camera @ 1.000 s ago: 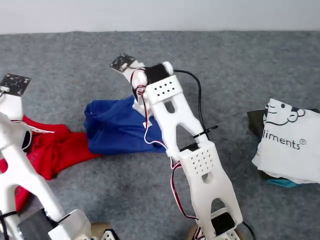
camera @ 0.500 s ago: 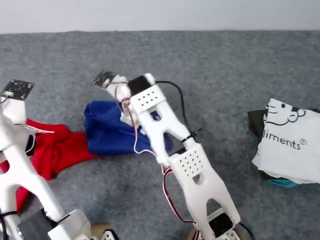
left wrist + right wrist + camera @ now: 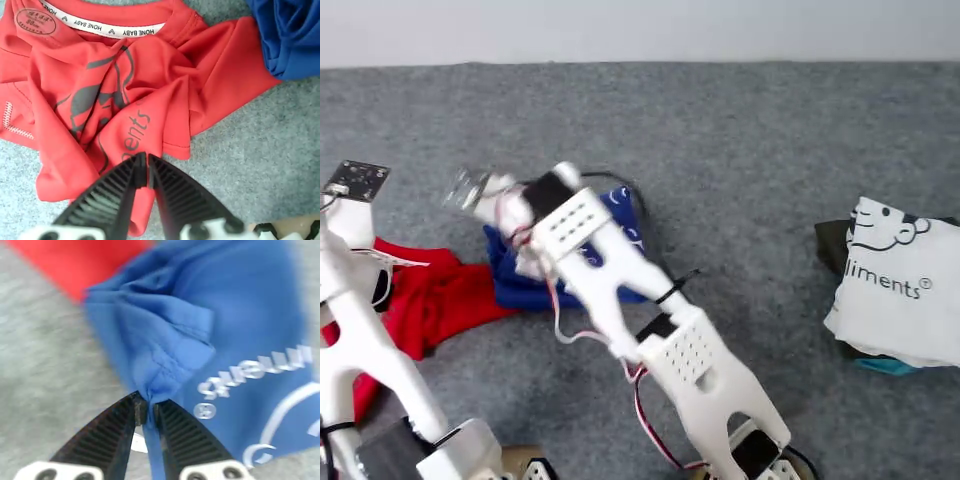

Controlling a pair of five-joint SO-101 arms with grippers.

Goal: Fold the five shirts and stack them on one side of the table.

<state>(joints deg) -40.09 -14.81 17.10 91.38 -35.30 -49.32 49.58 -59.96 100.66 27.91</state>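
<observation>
A blue shirt [image 3: 515, 285] with white print lies bunched left of the table's middle, and my right gripper [image 3: 147, 412] is shut on a fold of its cloth [image 3: 240, 315]. In the high view that arm reaches across the shirt toward the left. A red shirt [image 3: 430, 295] lies crumpled beside the blue one, their edges touching. My left gripper [image 3: 145, 172] hangs shut above the red shirt [image 3: 100, 75], near its lower hem, with nothing seen between its fingers. A corner of the blue shirt [image 3: 290, 35] shows beyond it.
A stack of folded shirts, a white printed one [image 3: 900, 285] on top of darker ones, sits at the right edge. Grey carpet [image 3: 760, 140] covers the table, with open room at the back and between the blue shirt and the stack.
My right arm has swung to the left and its gripper has just shut on a fold of the blue shirt. The left arm has kept still.
</observation>
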